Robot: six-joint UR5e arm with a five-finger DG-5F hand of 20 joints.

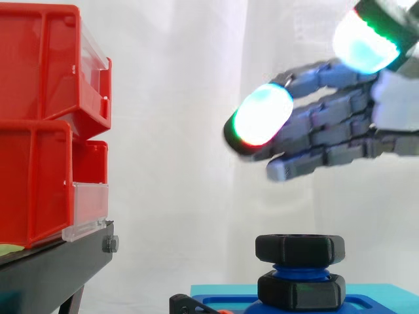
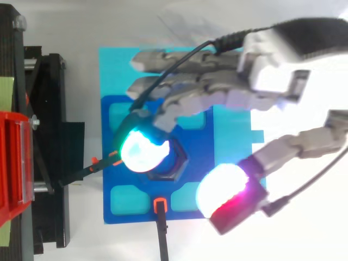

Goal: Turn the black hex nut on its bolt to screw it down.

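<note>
**Side view: hand released, nut not yet gripped**

The black hex nut (image 1: 300,248) sits high on the blue bolt (image 1: 298,269), near the middle of the blue plate (image 2: 117,141). Thread shows between it and a lower nut (image 1: 301,291). The hand (image 1: 334,127) hovers above, fingers extended, holding nothing. By this evidence, grasping and all turning are left to do. Beyond hangs the white curtain (image 1: 177,131).

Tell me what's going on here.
A robot hand hangs open above the upper black hex nut, which sits on a blue bolt over a second nut. The fingers are clear of it in the side view, so no turning is under way at this moment.
</note>
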